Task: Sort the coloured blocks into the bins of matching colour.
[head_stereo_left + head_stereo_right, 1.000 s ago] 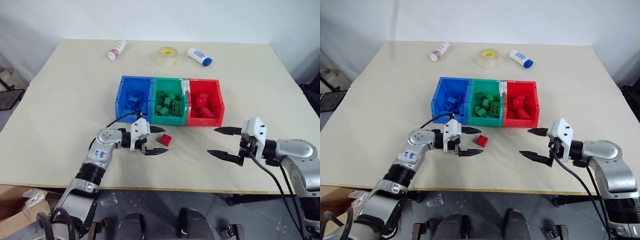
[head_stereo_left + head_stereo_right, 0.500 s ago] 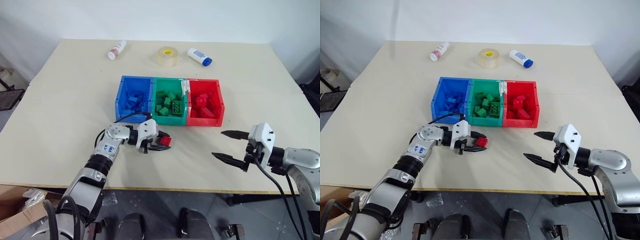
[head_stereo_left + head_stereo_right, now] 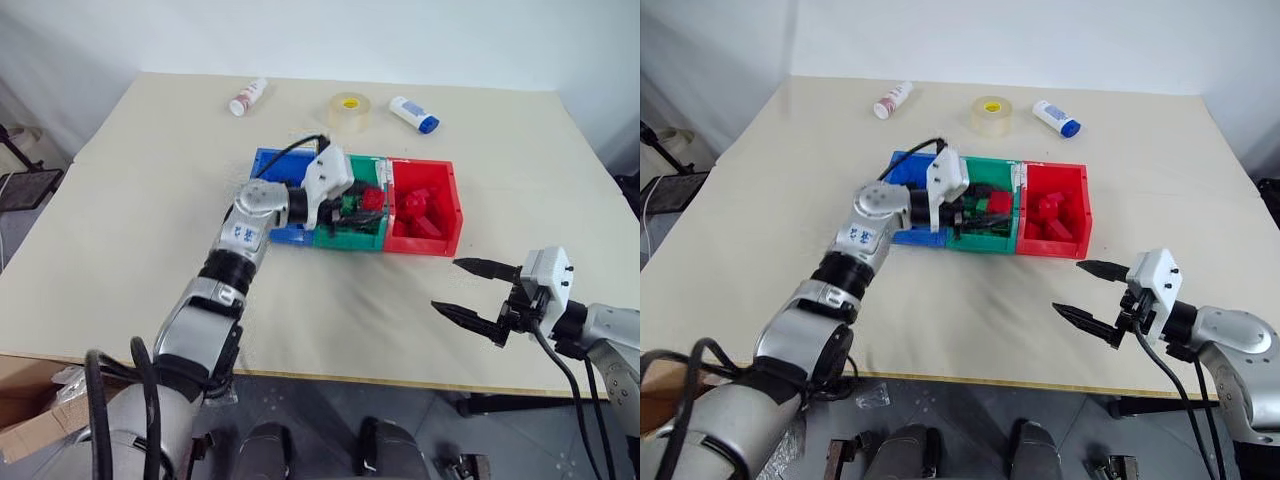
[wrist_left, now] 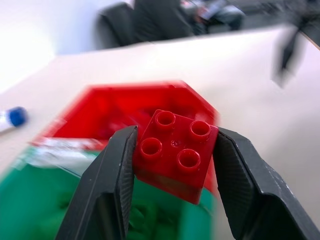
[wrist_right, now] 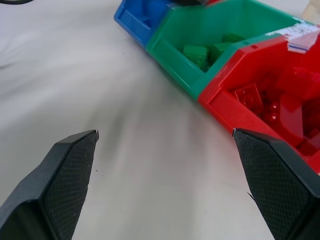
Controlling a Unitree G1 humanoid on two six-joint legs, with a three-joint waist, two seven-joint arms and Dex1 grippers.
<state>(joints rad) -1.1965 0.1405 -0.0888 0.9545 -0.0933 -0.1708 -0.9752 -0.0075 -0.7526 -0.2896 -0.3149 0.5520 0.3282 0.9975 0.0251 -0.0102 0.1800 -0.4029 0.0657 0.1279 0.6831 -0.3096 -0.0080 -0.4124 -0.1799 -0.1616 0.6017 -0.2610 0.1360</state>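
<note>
Gripping red block [image 4: 176,154], studs facing the camera, left gripper [image 4: 175,170].

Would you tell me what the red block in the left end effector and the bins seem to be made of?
Red block: apparently hard moulded plastic, smooth and slightly glossy, with crisp round studs. Bins: likely rigid plastic too, with uniform colour and thin, straight, smooth walls.

My left arm covers much of the blue bin [image 3: 262,163], and my left gripper [image 3: 985,212] hides part of the green bin [image 3: 352,238]. In my left wrist view the red bin [image 4: 107,100] is blurred. The bottle labels [image 3: 248,96] are too small to read.
</note>
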